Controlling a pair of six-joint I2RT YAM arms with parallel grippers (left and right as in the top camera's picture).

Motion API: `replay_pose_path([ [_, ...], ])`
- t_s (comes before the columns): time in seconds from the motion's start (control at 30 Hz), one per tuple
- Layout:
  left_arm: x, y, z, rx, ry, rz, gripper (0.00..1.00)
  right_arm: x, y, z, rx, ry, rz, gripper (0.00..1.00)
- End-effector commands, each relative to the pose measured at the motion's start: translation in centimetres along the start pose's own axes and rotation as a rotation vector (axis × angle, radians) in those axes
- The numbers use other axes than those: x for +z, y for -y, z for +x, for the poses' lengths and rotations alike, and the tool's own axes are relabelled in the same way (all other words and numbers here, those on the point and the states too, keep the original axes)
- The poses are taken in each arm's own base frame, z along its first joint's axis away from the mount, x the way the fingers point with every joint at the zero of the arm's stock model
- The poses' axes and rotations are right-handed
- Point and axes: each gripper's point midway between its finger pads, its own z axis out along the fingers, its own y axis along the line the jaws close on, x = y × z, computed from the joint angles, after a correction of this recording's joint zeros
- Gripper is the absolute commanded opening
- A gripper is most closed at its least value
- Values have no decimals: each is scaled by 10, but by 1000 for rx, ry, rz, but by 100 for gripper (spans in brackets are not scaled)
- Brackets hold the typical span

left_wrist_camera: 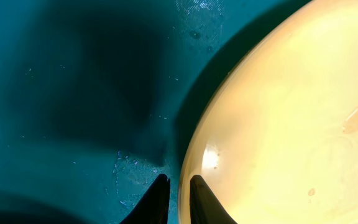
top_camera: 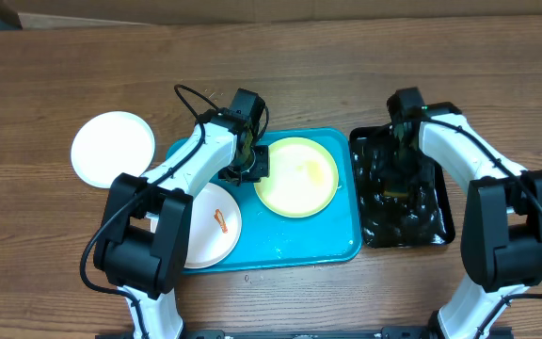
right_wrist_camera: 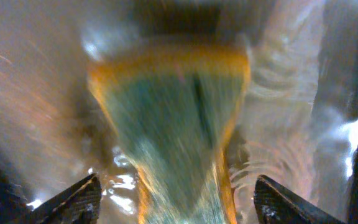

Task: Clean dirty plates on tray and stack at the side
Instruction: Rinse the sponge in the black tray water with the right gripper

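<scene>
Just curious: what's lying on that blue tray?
A yellow-green plate and a white plate with an orange smear, partly behind the left arm. Anything beneath them is hidden.

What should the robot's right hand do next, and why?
Probably close the right gripper on the sponge. Its fingers stand wide open on either side of the sponge, over the black tray, so it has no hold on it yet. The yellow plate lies on the blue tray, and wiping it likely needs the sponge in hand.
</scene>
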Motion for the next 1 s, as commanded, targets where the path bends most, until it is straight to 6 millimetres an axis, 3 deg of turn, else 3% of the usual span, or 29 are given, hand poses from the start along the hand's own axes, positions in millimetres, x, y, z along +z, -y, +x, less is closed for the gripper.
replay_pose_path([
  [0.0,3,0,2,2,-11,0,15,-5,-2,-18,9,56,-19,80],
  [0.13,3,0,2,2,-11,0,15,0,-3,-20,15,73,-27,80],
  [0.3,3,0,2,2,-10,0,15,10,0,-7,13,38,-15,78],
  [0.33,3,0,2,2,-9,0,15,12,1,-6,13,34,-13,63],
  [0.37,3,0,1,3,-8,1,15,13,1,-5,12,32,-12,31],
  [0.4,3,0,1,2,-7,1,15,13,1,-4,12,30,-12,10],
  [0.43,3,0,1,2,-7,1,15,13,1,-4,12,30,-12,9],
  [0.47,3,0,1,2,-8,1,15,13,1,-5,8,31,-12,17],
  [0.5,3,0,2,2,-10,0,14,12,1,-6,4,37,-13,43],
  [0.53,3,0,2,2,-11,-1,14,9,0,-10,-6,46,-16,59],
  [0.63,3,0,3,9,-14,-1,14,1,2,-23,-17,88,0,77],
  [0.77,3,0,3,19,-14,-2,14,-6,8,-43,-8,169,46,83],
  [0.9,3,0,3,19,-13,-1,15,-6,3,-48,4,189,21,79],
  [0.93,3,0,2,20,-12,-1,15,-6,1,-48,3,189,8,67],
  [0.97,3,0,2,20,-11,0,15,-6,-1,-48,2,188,-2,44],
])
